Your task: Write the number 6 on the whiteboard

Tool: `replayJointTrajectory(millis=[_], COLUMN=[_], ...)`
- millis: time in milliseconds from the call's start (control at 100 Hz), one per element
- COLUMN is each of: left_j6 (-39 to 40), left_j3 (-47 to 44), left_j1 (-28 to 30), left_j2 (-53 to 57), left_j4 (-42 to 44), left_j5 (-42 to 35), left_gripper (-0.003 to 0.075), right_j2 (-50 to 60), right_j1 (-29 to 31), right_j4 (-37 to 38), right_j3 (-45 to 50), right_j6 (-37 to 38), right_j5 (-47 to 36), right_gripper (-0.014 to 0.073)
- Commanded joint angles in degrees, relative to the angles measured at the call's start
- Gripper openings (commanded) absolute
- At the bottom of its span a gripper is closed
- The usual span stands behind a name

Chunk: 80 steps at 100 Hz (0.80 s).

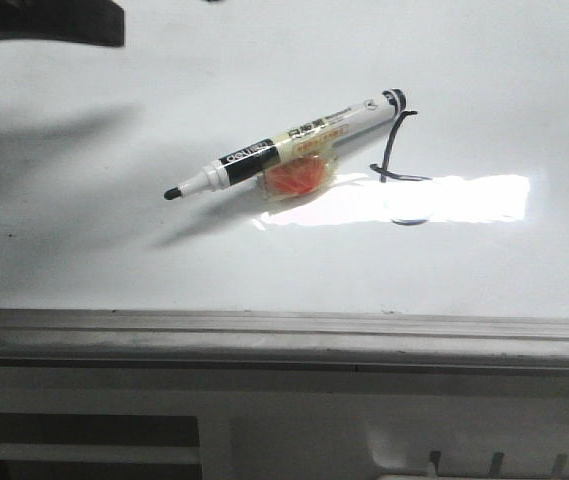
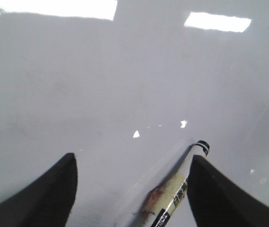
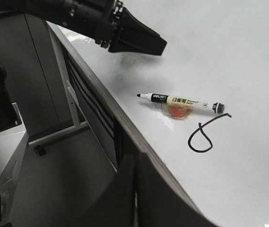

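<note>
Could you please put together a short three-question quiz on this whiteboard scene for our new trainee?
1. True or false: the marker is clamped in the left gripper.
2. Multiple choice: where does the number 6 sit relative to the marker? A) at its uncapped tip, B) near its rear end, C) on the far side of the whiteboard from it.
3. Short answer: what is stuck to the marker's barrel?

Key:
1. False. It lies on the board clear of the gripper's open fingers.
2. B.
3. A clear tape wad with an orange-red piece inside.
</note>
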<state>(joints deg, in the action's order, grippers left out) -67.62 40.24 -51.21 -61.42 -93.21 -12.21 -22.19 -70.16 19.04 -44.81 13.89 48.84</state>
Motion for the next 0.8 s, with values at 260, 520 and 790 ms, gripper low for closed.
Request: replayJointTrajectory(millis=[260, 520, 790], left_j6=[-7.15, -7.15, -7.15], left_j3=[-14.19, -24.34, -27.03], left_j1=[-0.07, -0.07, -0.07], left_j2=[25.22, 43.00, 47.07], left_j4=[1.01, 0.73, 0.35], left_j5=[-1.28, 2.22, 2.10], left_gripper=[-0.0019, -0.0019, -0.0019], right_j2=[10.00, 22.12, 23.09], right_j1=[0.22, 0.22, 0.22], right_j4=[5.11, 5.70, 4.02], right_j3=[4.11, 9.89, 9.89], right_j6=[0.09, 0.09, 0.09], right_j5=[1.16, 4.27, 4.18], right_gripper=[-0.0050, -0.0050, -0.0054])
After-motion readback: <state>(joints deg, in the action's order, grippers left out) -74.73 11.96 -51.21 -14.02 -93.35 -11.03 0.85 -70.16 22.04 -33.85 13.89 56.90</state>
